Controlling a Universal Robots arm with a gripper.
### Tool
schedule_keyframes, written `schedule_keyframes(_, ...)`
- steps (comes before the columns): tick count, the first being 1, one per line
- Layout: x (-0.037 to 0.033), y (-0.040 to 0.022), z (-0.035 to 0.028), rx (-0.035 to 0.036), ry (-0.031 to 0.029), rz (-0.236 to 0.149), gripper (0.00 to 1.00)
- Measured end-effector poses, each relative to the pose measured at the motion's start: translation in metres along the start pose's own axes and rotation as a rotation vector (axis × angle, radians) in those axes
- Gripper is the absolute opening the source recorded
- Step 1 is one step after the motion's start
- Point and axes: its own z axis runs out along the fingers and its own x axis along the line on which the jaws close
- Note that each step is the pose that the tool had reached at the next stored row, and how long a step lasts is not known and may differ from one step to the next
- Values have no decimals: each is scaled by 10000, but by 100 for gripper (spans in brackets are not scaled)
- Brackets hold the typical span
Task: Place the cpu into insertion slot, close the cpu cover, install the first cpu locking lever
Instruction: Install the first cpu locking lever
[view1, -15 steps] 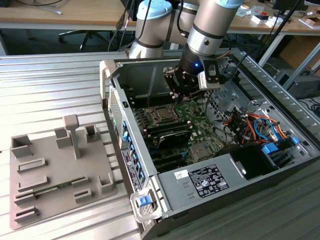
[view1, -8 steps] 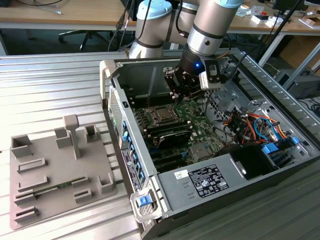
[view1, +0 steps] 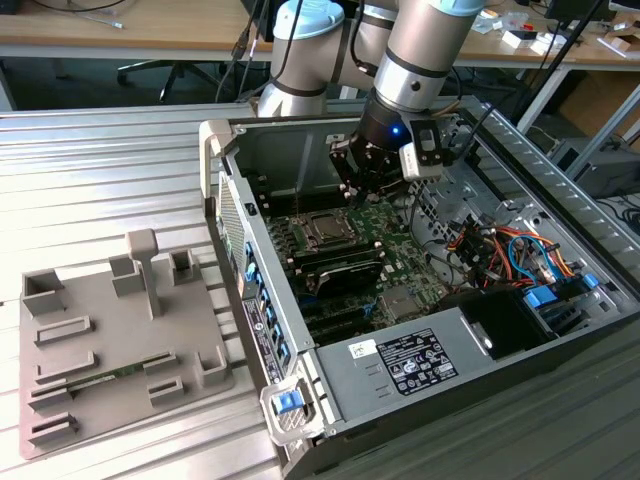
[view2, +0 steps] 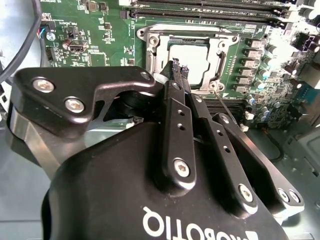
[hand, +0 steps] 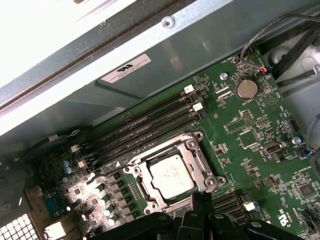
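Note:
The cpu (hand: 171, 176) lies silvery side up in the insertion slot (hand: 145, 189) on the green motherboard, also seen as the cpu (view2: 194, 59) and the cpu (view1: 326, 228). The cpu cover (hand: 202, 159) lies flat around the chip as a metal frame (view2: 150, 37). A thin locking lever rod (view2: 227, 107) runs along one side of the socket. My gripper (view2: 177, 67) is shut with nothing visible between its black fingers, its tips just above the socket's edge. In the exterior view the gripper (view1: 360, 198) hangs inside the case, just behind the socket.
Long black memory slots (hand: 145, 125) flank the socket. Bundled cables (view1: 490, 250) and a power supply (view1: 410, 360) fill the case's near right. The case's metal wall (hand: 150, 55) stands close behind. A grey fixture tray (view1: 110, 340) lies on the exterior view's left.

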Motion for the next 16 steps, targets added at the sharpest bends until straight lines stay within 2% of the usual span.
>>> schedule_keyframes(16, 0, 0, 0, 19, -26, -538, 11)
